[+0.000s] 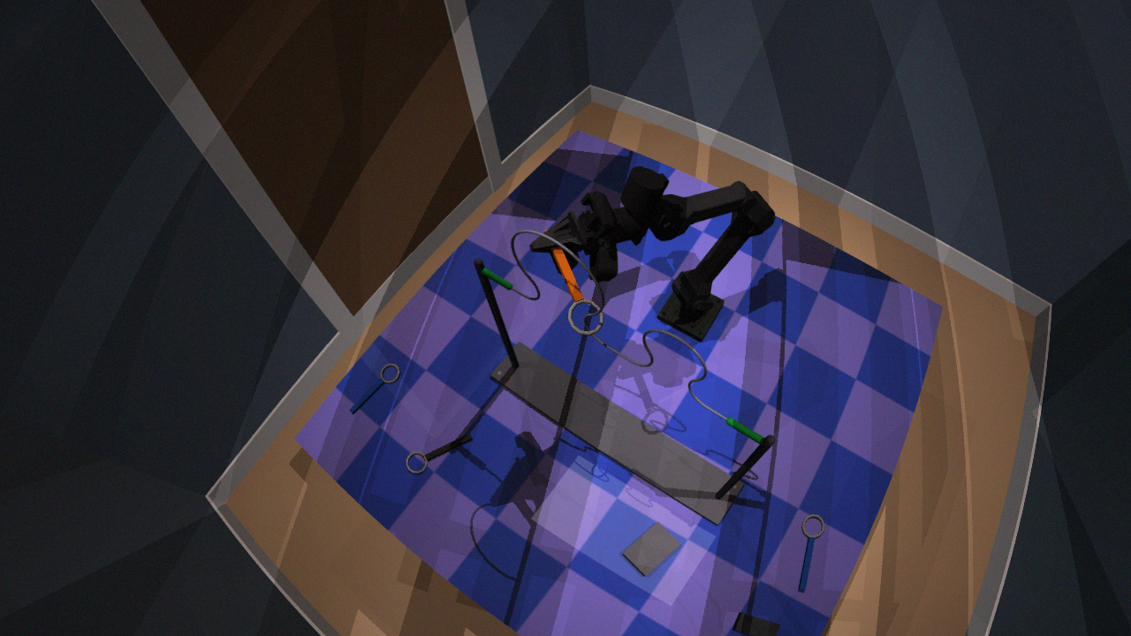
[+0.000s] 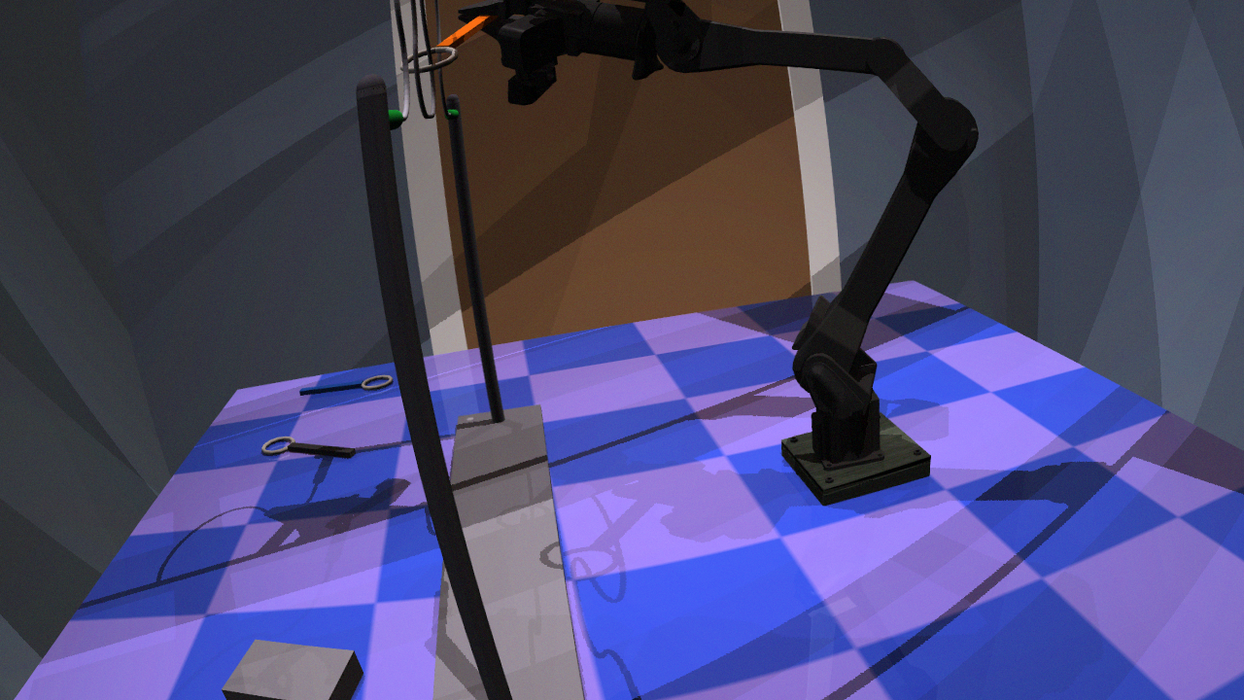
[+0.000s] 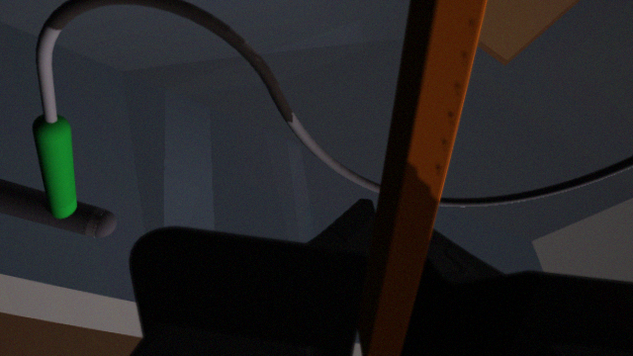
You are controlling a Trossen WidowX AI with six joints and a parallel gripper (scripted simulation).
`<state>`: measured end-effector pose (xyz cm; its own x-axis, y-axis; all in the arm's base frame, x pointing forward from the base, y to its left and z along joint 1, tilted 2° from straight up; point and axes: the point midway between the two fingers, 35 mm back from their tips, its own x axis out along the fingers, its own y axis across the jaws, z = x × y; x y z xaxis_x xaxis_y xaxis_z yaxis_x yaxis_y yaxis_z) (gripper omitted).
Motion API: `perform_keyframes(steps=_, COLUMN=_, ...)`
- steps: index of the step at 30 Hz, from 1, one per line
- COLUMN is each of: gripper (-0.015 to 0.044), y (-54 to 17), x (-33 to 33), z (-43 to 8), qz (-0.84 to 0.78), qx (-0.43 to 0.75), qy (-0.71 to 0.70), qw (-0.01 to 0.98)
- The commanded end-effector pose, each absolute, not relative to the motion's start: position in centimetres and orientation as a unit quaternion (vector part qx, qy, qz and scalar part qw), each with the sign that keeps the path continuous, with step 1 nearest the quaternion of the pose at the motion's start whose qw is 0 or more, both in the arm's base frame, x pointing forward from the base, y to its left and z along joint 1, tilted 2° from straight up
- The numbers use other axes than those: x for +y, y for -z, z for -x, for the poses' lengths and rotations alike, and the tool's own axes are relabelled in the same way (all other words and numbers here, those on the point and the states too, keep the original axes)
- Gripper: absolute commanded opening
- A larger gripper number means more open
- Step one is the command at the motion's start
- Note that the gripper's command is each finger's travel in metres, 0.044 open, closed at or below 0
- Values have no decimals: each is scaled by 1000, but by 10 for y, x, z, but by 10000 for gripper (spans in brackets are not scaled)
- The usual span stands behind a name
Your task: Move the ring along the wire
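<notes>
One gripper (image 1: 543,243) (image 2: 473,14) has its two jaws closed on the single orange handle (image 1: 566,274) (image 2: 466,31) (image 3: 422,163), whose one ring (image 1: 571,325) (image 2: 450,63) is out beyond the jaws, at the wire (image 1: 541,294) (image 2: 430,108) (image 3: 326,160) between two posts (image 1: 497,316) (image 2: 473,261) (image 3: 91,221). Of the two green parts (image 1: 497,278) (image 2: 453,113) (image 3: 56,168), one is near the jaws and the other well apart from them; whether the ring touches the wire, I cannot tell. Three spare rings with handles, two blue (image 1: 368,397) (image 2: 330,388) and one black (image 1: 444,450) (image 2: 321,449), lie below the jaws' height, well apart from them.
</notes>
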<state>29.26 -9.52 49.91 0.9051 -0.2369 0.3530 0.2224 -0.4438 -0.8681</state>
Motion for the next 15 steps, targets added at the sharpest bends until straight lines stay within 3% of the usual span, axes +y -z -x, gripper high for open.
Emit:
perform_keyframes(steps=1, gripper=-150, y=-486, x=-99, z=-289, qz=793, qx=23, qy=226, qw=565)
perform_keyframes(steps=15, gripper=-150, y=-436, x=-108, z=-293, qz=695, qx=67, qy=195, qw=689)
